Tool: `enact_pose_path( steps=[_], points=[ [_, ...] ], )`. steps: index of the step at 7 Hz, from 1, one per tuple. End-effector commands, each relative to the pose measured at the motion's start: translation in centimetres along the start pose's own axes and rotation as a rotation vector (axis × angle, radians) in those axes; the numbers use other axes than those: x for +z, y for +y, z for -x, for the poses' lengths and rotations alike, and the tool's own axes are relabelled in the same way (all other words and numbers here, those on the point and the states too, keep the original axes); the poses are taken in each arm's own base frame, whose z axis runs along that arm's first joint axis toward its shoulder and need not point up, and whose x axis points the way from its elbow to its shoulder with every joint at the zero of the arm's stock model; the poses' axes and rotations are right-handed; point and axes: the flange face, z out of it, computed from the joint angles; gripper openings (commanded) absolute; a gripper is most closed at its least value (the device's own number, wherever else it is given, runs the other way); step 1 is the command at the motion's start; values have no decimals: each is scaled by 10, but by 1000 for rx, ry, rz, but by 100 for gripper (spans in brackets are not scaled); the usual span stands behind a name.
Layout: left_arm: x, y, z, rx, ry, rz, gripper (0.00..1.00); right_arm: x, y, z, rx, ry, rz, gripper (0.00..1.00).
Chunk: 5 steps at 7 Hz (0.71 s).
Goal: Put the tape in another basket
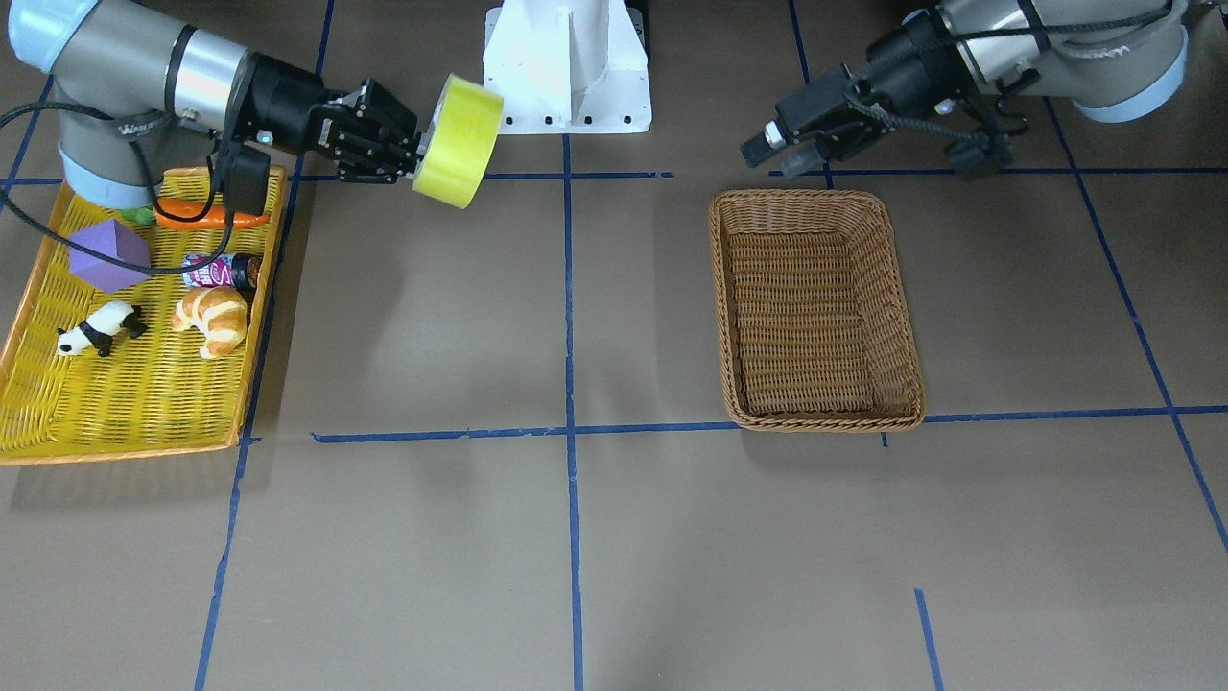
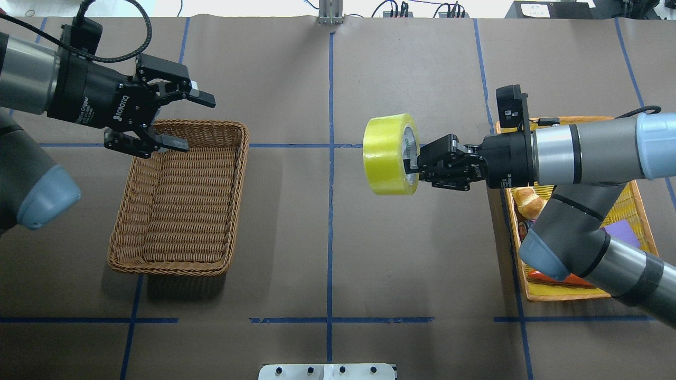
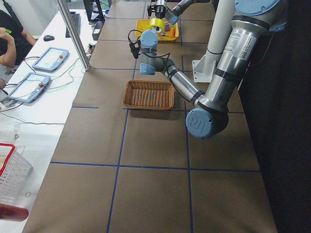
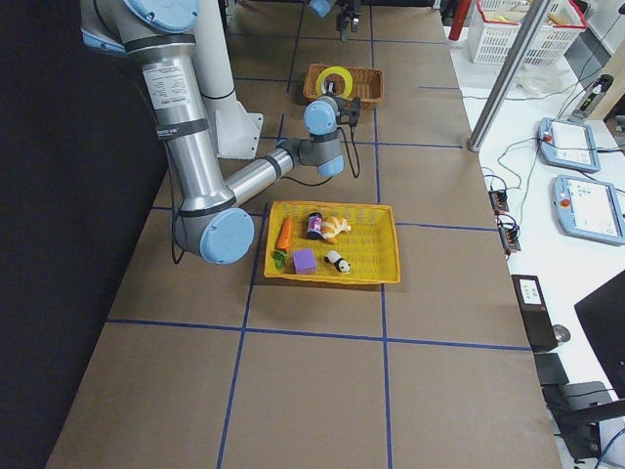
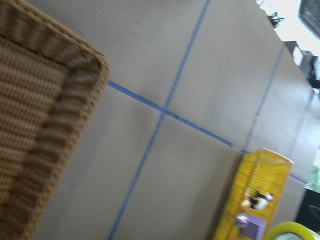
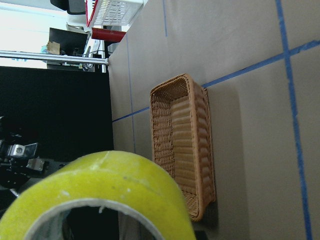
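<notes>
My right gripper [image 2: 411, 163] is shut on the tape [image 2: 388, 155], a wide yellow-green roll with a grey-white core. It holds the roll on edge in the air over the table's middle, between the two baskets. The tape also shows in the front view [image 1: 460, 142] and fills the bottom of the right wrist view [image 6: 115, 185]. The deep brown wicker basket [image 2: 240, 158] stands empty on the left side [image 1: 815, 197]. My left gripper [image 2: 193, 121] is open and empty, hovering over the basket's far corner.
A shallow yellow tray [image 1: 125, 451] under my right arm holds a carrot [image 1: 206, 218], a purple block [image 1: 110, 254], a can [image 1: 221, 271], a croissant [image 1: 213, 319] and a toy panda [image 1: 96, 329]. The white robot base [image 1: 566, 67] stands at the table's edge.
</notes>
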Motion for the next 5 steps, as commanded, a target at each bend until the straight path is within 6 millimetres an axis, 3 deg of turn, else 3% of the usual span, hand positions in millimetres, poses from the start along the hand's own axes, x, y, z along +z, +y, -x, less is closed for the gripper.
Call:
enact_pose_path(
  steps=[1,3,5],
  points=[
    [7,34,-6,-115,204,43,100,19,51,31,73,-115,6,2],
    [0,48,-13,-167,232,73,100,42,81,28,107,-151,-2,2],
    [13,74,-19,-176,265,112,100,52,88,37,103,-174,14,2]
  ],
)
